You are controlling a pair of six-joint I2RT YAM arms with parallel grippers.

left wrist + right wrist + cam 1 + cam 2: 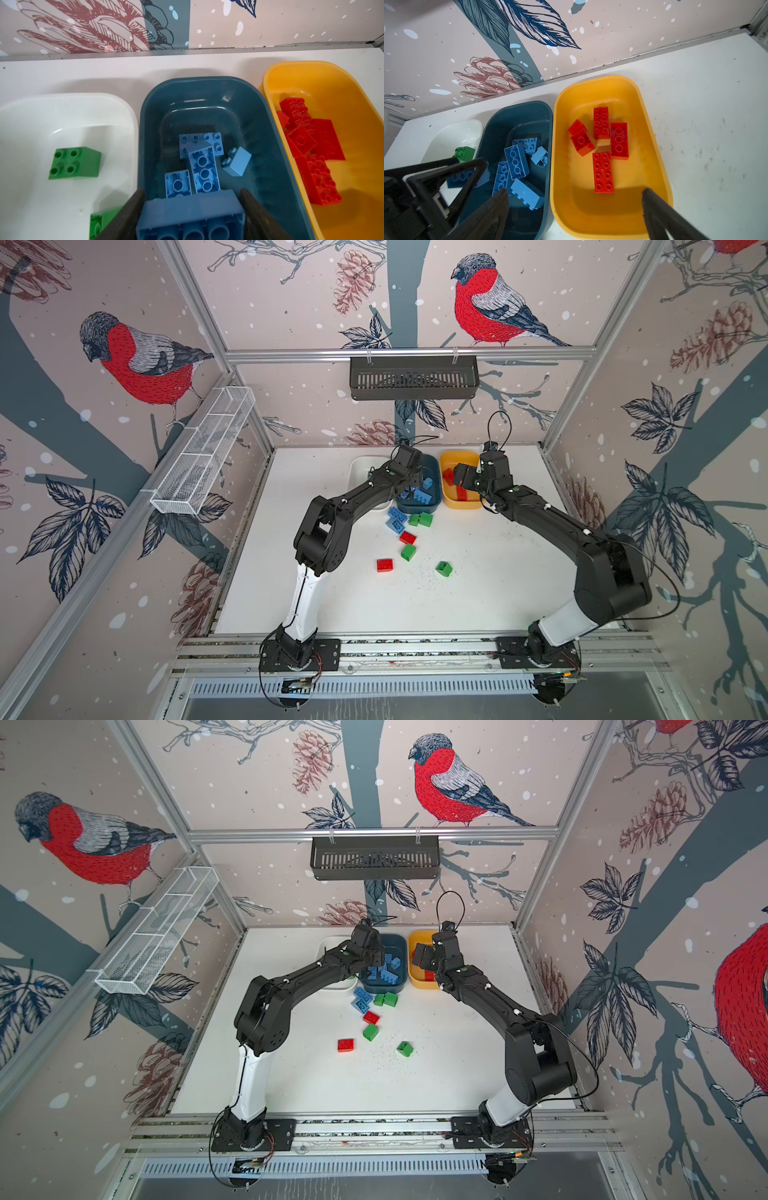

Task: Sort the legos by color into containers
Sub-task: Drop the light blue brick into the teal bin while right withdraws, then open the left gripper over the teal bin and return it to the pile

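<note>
1. Legos (pixel 369 1017) lie partly loose on the white table (pixel 498 593), partly in three tubs. Farthest in front of the teal tub (pixel 207 89), the front red brick (pixel 385 565) and the front green brick (pixel 444 568) lie apart from each other.
2. Closer to the teal tub, the middle green brick (pixel 408 551) and the middle red brick (pixel 407 537) lie near each other.
3. Just in front of the teal tub's near wall, the blue pair (pixel 396 520) lies touching, with the green pair (pixel 420 519) just beside it.
4. The left gripper (pixel 191 197) hangs over the teal tub's near end. Its jaws pinch the held blue brick (pixel 191 216), an oblong one, hollow underside toward the wrist camera.
5. Inside the teal tub, the blue pile (pixel 204 168) holds several light-blue bricks, some studs down.
6. The white tub (pixel 62 108) sits just beside the teal tub on the left arm's side and holds two green bricks (pixel 74 163).
7. The yellow tub (pixel 612 89) sits just beside the teal tub on the right arm's side and holds five red bricks (pixel 603 172).
8. The right gripper (pixel 575 193) hangs above the yellow tub's side nearest the teal tub, jaws spread wide and empty.
</note>
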